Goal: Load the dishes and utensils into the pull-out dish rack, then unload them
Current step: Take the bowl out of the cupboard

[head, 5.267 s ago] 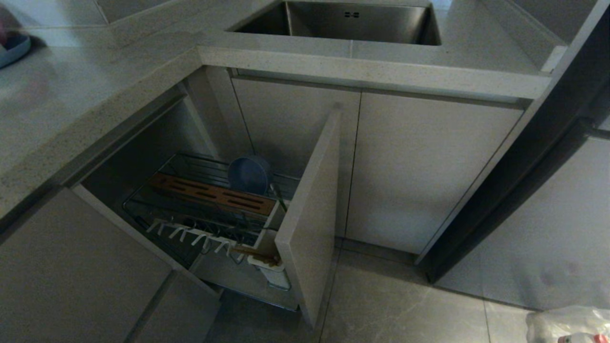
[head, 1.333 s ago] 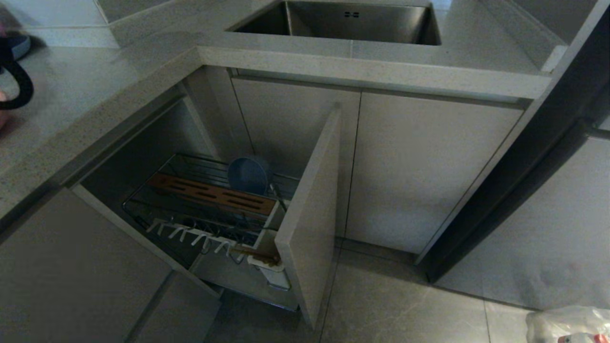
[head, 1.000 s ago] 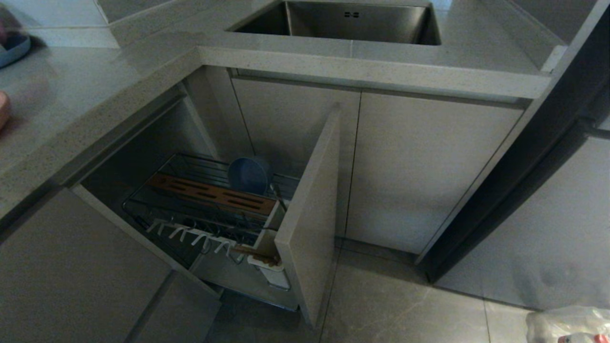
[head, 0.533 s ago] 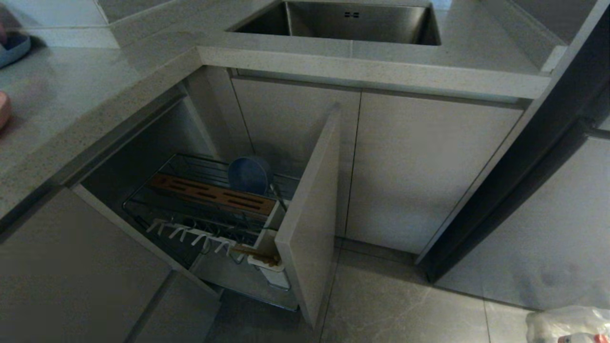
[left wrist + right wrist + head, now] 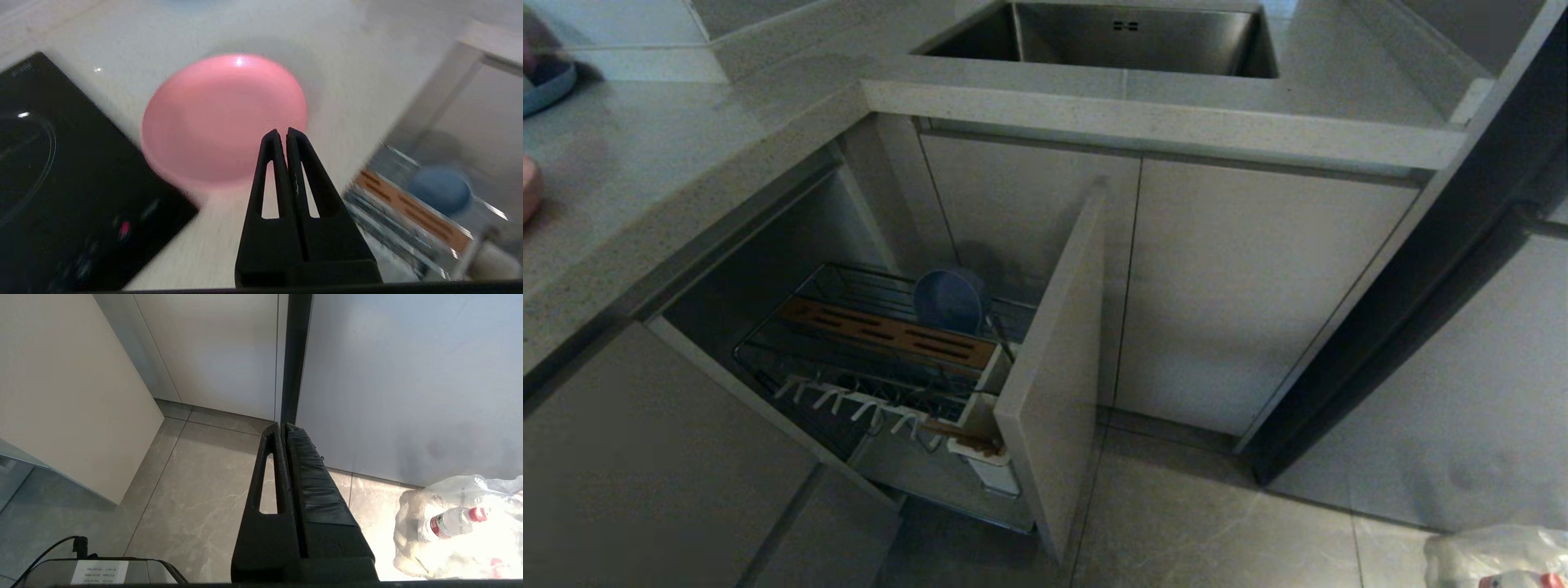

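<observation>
The salmon-pink plate (image 5: pixel 224 118) lies flat on the pale countertop; only its edge (image 5: pixel 527 189) shows in the head view. My left gripper (image 5: pixel 284 131) hovers over the plate's near rim, shut and empty. The pull-out dish rack (image 5: pixel 768 366) stands open below the counter, and the left wrist view also catches the rack (image 5: pixel 412 212). The blue-grey bowl (image 5: pixel 949 300) stands on edge at the rack's back. The chopsticks (image 5: pixel 960 434) rest in the white utensil cup (image 5: pixel 992 469). I cannot make out the fork. My right gripper (image 5: pixel 282 425) hangs shut over the floor.
A black cooktop (image 5: pixel 61 183) sits beside the plate. A blue plate (image 5: pixel 546 82) lies at the counter's far left, and the sink (image 5: pixel 1111 37) at the back. The rack's beige door front (image 5: pixel 1058 367) juts into the floor space. A plastic bag of bottles (image 5: pixel 461 526) lies on the floor.
A black cable loop of my left arm showed at the head view's left edge and has left the view. The pink plate's edge now shows there. The rack and its contents have not moved.
</observation>
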`<state>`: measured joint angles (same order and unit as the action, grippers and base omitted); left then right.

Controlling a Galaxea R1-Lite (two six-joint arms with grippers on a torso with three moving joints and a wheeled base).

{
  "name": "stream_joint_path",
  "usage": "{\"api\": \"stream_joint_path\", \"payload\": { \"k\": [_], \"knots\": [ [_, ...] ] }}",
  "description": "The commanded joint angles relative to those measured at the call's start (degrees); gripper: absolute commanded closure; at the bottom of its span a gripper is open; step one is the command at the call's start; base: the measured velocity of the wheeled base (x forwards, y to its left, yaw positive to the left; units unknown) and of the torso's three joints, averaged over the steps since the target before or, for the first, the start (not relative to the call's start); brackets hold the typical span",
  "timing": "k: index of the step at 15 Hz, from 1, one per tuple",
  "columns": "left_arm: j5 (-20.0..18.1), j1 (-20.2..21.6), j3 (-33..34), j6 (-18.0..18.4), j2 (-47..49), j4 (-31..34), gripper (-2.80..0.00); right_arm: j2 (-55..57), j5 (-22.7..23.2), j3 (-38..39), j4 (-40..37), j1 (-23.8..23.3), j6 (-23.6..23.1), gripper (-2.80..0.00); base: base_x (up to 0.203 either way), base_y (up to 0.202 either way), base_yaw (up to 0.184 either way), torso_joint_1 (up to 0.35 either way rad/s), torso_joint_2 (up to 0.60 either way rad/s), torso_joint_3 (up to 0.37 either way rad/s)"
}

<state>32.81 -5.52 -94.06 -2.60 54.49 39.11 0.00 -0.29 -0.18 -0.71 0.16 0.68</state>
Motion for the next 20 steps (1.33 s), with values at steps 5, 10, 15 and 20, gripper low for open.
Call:
{"api": "stream_joint_path", "payload": {
  "k": [5,10,15,20],
  "knots": [
    [-15.30,7.70,18.89,0.35,-22.57,-0.19,0.00,0.09,0.03,0.01,0.00,0.02,0.02,0.00,0.000,0.000,0.000,0.000,0.00,0.000],
    [-25.19,7.49,35.43,4.03,-37.67,-0.99,0.00,0.09,-0.03,0.01,0.00,0.02,0.02,0.00,0.000,0.000,0.000,0.000,0.00,0.000],
    [-26.79,5.45,56.94,6.83,-46.07,-13.09,0.00,0.09,0.03,0.01,0.00,0.02,0.02,0.00,0.000,0.000,0.000,0.000,0.00,0.000],
    [-32.14,5.33,75.63,7.33,-52.06,-21.47,0.00,0.09,-0.06,0.01,0.00,0.02,0.02,0.00,0.000,0.000,0.000,0.000,0.00,0.000]
  ]
}}
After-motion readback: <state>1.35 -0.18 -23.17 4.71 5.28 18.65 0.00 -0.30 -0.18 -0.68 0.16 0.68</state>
